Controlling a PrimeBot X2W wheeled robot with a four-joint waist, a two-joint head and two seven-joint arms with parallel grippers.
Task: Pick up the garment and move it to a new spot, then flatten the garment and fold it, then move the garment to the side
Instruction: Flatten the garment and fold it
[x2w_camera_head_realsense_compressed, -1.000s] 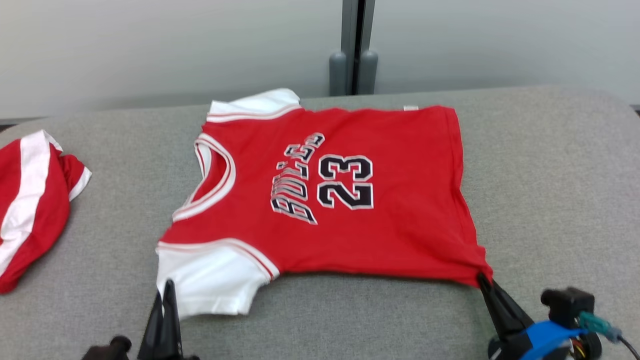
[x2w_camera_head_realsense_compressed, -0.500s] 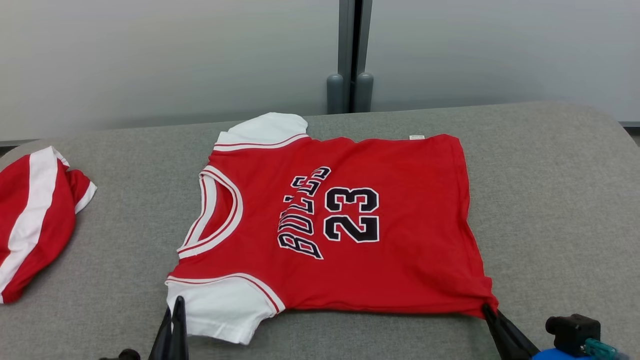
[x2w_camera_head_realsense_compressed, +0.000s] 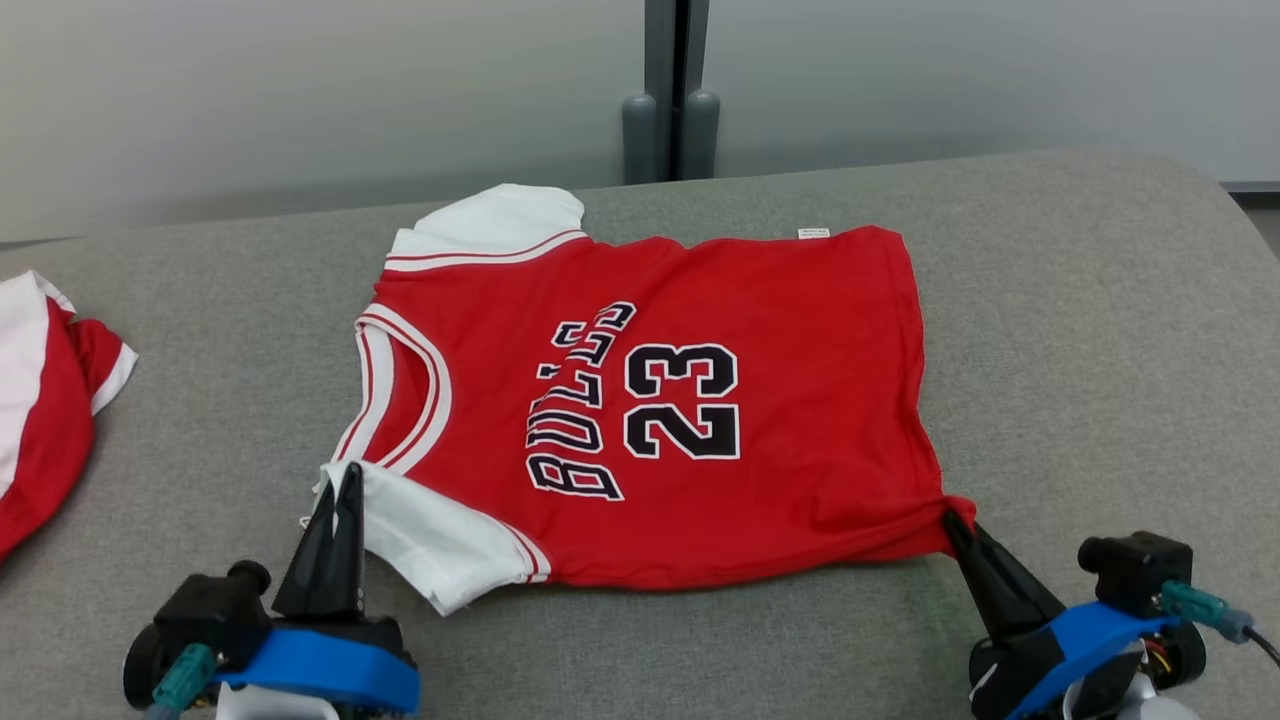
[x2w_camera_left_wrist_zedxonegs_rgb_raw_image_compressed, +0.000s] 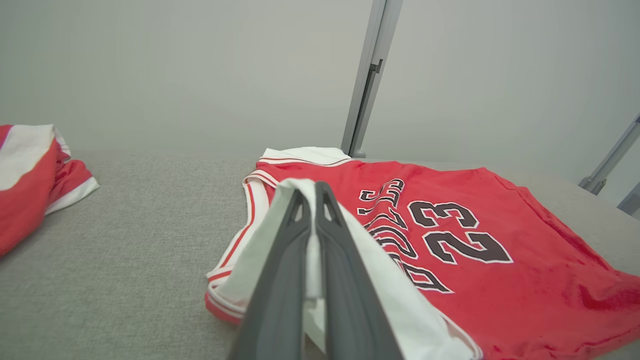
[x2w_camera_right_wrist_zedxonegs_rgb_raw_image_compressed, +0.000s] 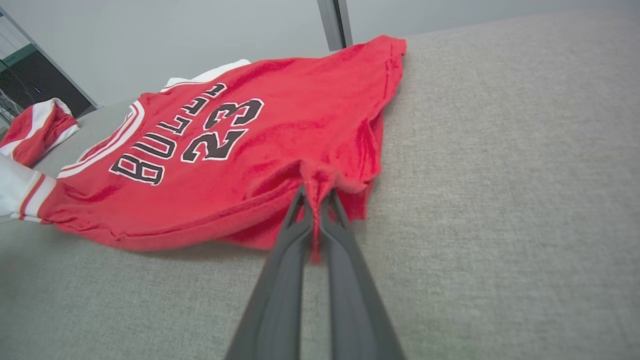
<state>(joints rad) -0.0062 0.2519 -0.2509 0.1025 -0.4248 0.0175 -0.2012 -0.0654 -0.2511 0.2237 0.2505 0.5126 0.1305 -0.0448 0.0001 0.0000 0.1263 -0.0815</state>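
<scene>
The garment (x2w_camera_head_realsense_compressed: 790, 400) is a red jersey with white sleeves and a black "BULLS 23" print, spread face up on the grey table (x2w_camera_head_realsense_compressed: 1100, 330). My left gripper (x2w_camera_head_realsense_compressed: 345, 485) is shut on the near white sleeve, which is lifted and folded in toward the collar; white cloth sits between its fingers (x2w_camera_left_wrist_zedxonegs_rgb_raw_image_compressed: 312, 210). My right gripper (x2w_camera_head_realsense_compressed: 950, 520) is shut on the near hem corner, with red cloth pinched and bunched between its fingers (x2w_camera_right_wrist_zedxonegs_rgb_raw_image_compressed: 314, 200). The jersey (x2w_camera_right_wrist_zedxonegs_rgb_raw_image_compressed: 300, 120) rises slightly at both held points.
A second red and white garment (x2w_camera_head_realsense_compressed: 40, 420) lies crumpled at the table's left edge, also seen as a striped heap (x2w_camera_left_wrist_zedxonegs_rgb_raw_image_compressed: 30, 175). A grey post (x2w_camera_head_realsense_compressed: 668, 90) stands against the pale wall behind the table. Bare grey table surface extends right of the jersey.
My left gripper has taken the near white sleeve and lifted it inward over the jersey. The right gripper keeps its grip on the hem corner. The head view has shifted.
</scene>
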